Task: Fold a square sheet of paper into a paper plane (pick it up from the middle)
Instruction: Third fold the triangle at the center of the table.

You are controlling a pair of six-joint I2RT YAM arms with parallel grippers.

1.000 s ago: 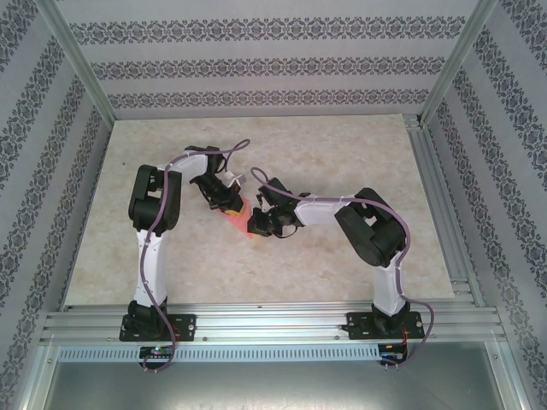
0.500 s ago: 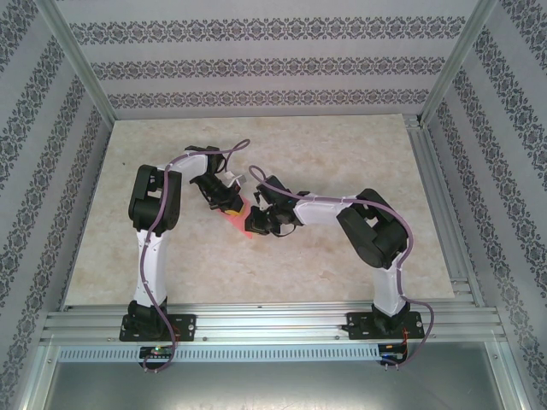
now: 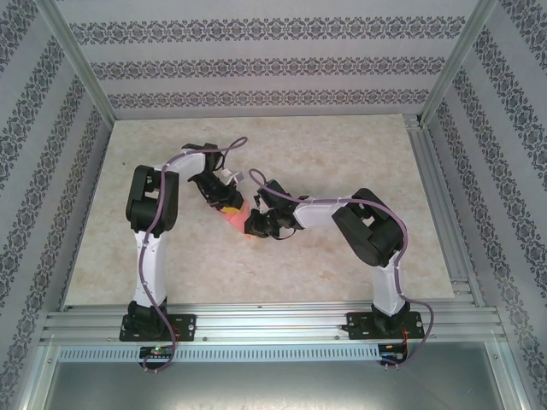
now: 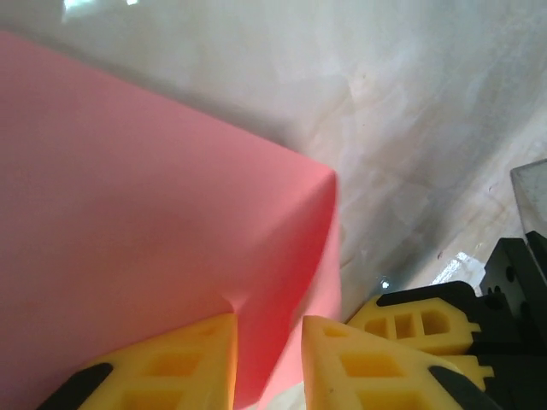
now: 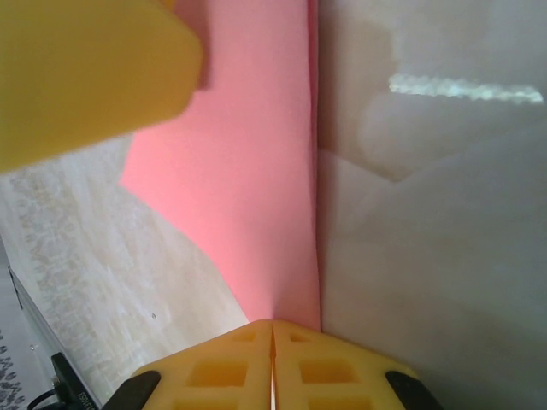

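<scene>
Near the middle of the tabletop (image 3: 342,154) I am creasing the square sheet of paper (image 3: 238,218), right claw (image 5: 273,323) pinching its edge tight, left claw (image 4: 269,320) standing slightly open around it, and I am thinking the next move needs a re-grip.

The folded paper sheet (image 4: 145,205) was coloured a plain pink-red. Yellow was shown on the fingers (image 4: 184,367) of the left gripper (image 4: 268,320). The table (image 3: 342,154) was veined in beige marble. Around the table, white walls (image 3: 256,68) were banded with grey floral ornament. Purple cables (image 3: 236,145) were strung along white arms (image 3: 147,265).
</scene>
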